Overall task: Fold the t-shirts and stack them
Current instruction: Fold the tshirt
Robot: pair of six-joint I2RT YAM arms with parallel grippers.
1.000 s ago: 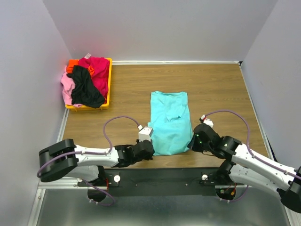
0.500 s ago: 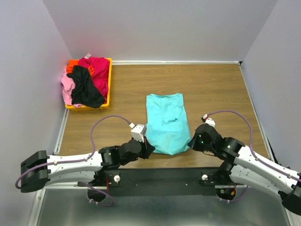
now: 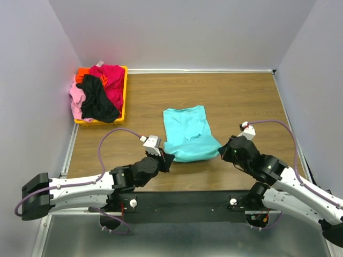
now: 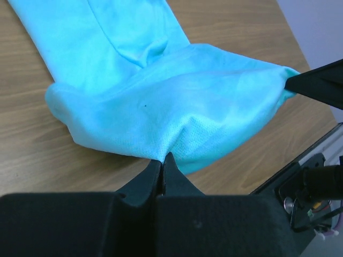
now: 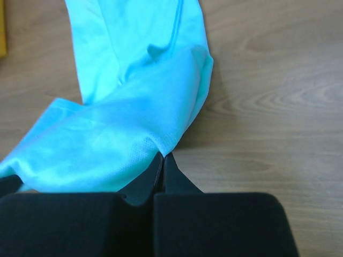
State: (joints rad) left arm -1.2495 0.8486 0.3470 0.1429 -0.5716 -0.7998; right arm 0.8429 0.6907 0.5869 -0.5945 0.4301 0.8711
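Note:
The turquoise t-shirt (image 3: pixel 188 131) lies in the middle of the table, its near hem lifted and folded back over itself. My left gripper (image 3: pixel 167 157) is shut on the near left corner of the hem (image 4: pixel 161 152). My right gripper (image 3: pixel 222 151) is shut on the near right corner (image 5: pixel 163 150). The lifted cloth (image 4: pixel 177 101) sags between the two grippers. The right gripper's tip (image 4: pixel 316 83) shows in the left wrist view. The black (image 3: pixel 96 99), magenta-red (image 3: pixel 111 77), pink (image 3: pixel 76 99) and orange (image 3: pixel 82 73) t-shirts lie heaped at the far left.
The heaped shirts sit in a yellow-orange plastic bin (image 3: pixel 125 91) at the table's far left. White walls close in the table on three sides. Purple cables loop from each wrist. A black rail (image 3: pixel 182 201) runs along the near edge.
Both grippers have moved away from the near edge, carrying the turquoise shirt's near hem up and over toward its far end. The shirt looks shorter and doubled.

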